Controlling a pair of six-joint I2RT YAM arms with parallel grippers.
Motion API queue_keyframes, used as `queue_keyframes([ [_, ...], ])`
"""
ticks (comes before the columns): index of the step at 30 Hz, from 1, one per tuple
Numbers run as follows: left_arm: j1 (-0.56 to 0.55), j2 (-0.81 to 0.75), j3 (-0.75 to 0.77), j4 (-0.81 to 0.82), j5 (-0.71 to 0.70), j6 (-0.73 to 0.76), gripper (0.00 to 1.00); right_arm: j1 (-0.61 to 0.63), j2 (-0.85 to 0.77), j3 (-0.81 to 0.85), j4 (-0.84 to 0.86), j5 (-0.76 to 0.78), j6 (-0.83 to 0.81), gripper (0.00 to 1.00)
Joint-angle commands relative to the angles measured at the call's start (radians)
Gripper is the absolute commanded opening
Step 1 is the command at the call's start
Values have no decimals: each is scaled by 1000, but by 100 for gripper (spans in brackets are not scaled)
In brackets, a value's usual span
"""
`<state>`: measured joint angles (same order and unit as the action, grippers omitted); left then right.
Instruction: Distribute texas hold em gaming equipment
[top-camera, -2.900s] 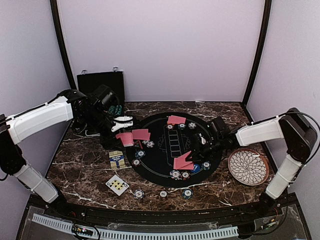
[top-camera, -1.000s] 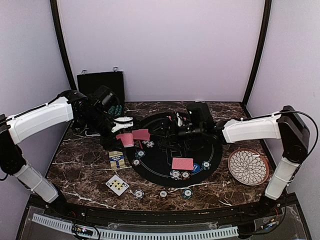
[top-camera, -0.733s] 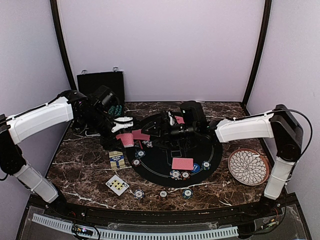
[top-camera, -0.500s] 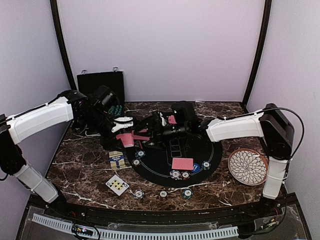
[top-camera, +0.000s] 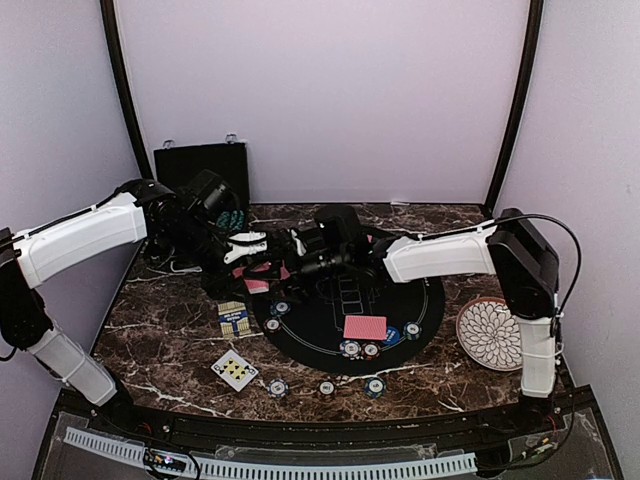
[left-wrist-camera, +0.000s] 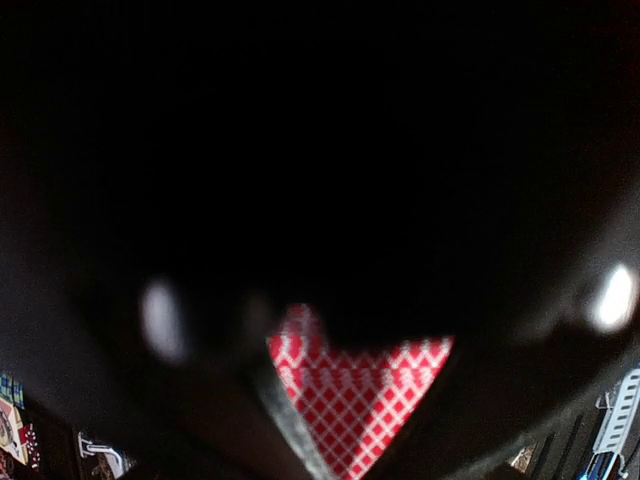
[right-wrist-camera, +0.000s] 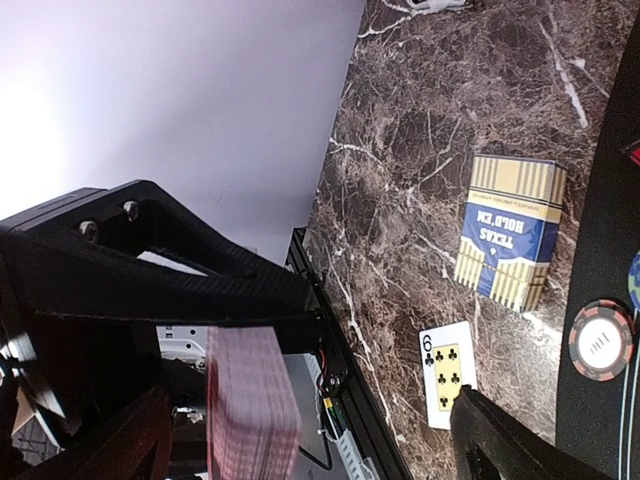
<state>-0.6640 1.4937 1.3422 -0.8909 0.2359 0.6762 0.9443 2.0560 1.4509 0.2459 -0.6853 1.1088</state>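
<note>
Left gripper clamped on card deck; backs red-pink lattice, edges stacked; deck above bench far-left area, at black mat left rim; right gripper fingers wide, deck between them.

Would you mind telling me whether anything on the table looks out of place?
One playing card, the six of clubs, lies face up on the brown marble table, off the round black mat; the card on the mat shows its red back.
</note>
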Motion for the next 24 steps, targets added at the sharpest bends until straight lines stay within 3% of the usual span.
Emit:
queue_keyframes([
  [1,1,-8,29,-7,22,-3,0,19,37,68,33,-42,5,98],
  [12,1,-14,22,-4,19,0,0,15,127,128,23,-50,51,95],
  [19,0,-23,10,-1,12,3,0,-20,78,24,57,-16,79,92],
  [24,0,-23,5,0,13,2,0,-32,37,0,-18,12,25,90],
])
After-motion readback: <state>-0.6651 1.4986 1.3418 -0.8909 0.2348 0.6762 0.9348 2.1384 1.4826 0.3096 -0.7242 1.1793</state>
